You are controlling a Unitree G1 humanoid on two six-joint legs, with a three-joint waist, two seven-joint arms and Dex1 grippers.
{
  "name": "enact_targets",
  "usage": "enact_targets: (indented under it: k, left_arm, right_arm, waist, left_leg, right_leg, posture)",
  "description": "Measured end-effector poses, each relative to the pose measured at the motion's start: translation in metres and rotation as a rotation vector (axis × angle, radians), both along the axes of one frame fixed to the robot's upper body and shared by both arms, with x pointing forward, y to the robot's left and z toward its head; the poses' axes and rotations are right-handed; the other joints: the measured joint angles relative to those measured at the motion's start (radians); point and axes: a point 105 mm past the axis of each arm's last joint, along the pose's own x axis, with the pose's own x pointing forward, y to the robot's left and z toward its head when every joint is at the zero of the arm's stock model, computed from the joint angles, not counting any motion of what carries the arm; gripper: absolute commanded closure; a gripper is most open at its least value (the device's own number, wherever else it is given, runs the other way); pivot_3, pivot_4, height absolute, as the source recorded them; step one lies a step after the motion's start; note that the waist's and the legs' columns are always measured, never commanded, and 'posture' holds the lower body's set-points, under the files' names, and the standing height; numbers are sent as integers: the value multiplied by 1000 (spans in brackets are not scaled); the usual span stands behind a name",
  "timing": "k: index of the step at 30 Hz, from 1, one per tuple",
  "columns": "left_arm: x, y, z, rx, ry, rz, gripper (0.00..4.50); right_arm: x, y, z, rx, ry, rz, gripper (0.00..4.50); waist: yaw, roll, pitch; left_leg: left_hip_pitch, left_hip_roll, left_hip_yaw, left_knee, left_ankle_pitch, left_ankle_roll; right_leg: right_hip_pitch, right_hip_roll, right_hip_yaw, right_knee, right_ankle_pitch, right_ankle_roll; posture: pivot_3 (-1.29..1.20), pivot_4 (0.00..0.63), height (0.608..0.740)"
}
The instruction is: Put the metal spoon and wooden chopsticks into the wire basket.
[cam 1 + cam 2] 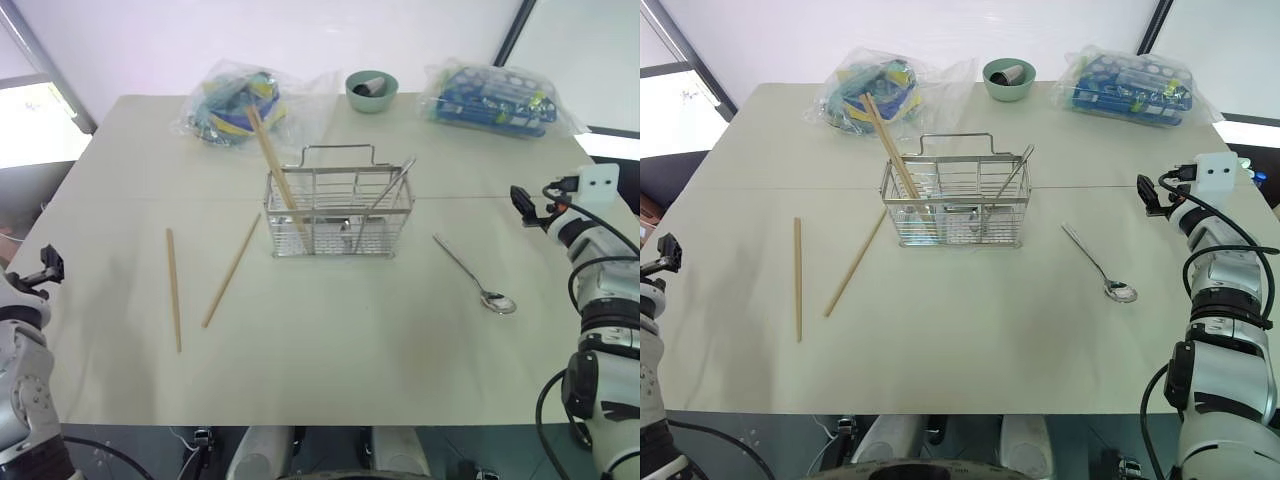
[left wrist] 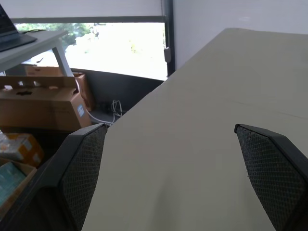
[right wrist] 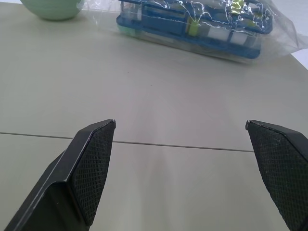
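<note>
A lab or office workroom: plain tabletop (image 1: 330, 370), cardboard boxes (image 2: 41, 103) stacked under a desk (image 2: 29, 45) by the window (image 2: 115, 57).

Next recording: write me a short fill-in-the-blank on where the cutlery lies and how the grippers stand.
1. Loose on the beige table, left of the silver wire basket, lie ____ light wooden chopsticks.
2. The shiny metal spoon on the table lies on the basket's ____ side.
3. The left gripper and right gripper are both ____.

Missing words: two; right; open
</note>
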Motion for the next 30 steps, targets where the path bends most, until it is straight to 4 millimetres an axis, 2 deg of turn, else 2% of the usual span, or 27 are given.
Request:
enact_targets:
  k: [16,21,27,30]
  left_arm:
    - [4,-1,2,-2,-3,-1,32]
    - [8,-7,9,6,-14,-68,32]
    - [15,-26,28,45,-17,-265,32]
    - [25,-58,38,-5,-23,-486,32]
  right_arm:
    - [0,0,-1,0,3,6,33]
    - [-2,-1,1,-15,9,18,33]
    - [-4,3,8,-103,115,130,33]
    - [-12,19,8,-170,200,267,33]
  waist:
    - [0,0,0]
    - [0,0,0]
    - [-3,1,0]
    - [0,0,0]
  left_leg:
    - [0,0,0,0,0,0]
    - [0,0,0,0,0,0]
    - [0,0,0,0,0,0]
    - [-1,0,-1,0,0,0]
  right_leg:
    - [0,0,0,0,0,0]
    - [0,0,0,0,0,0]
    - [0,0,0,0,0,0]
    - [-1,0,1,0,0,0]
  posture:
    - [0,150,697]
    - [0,150,697]
    - [0,150,697]
    - [0,150,697]
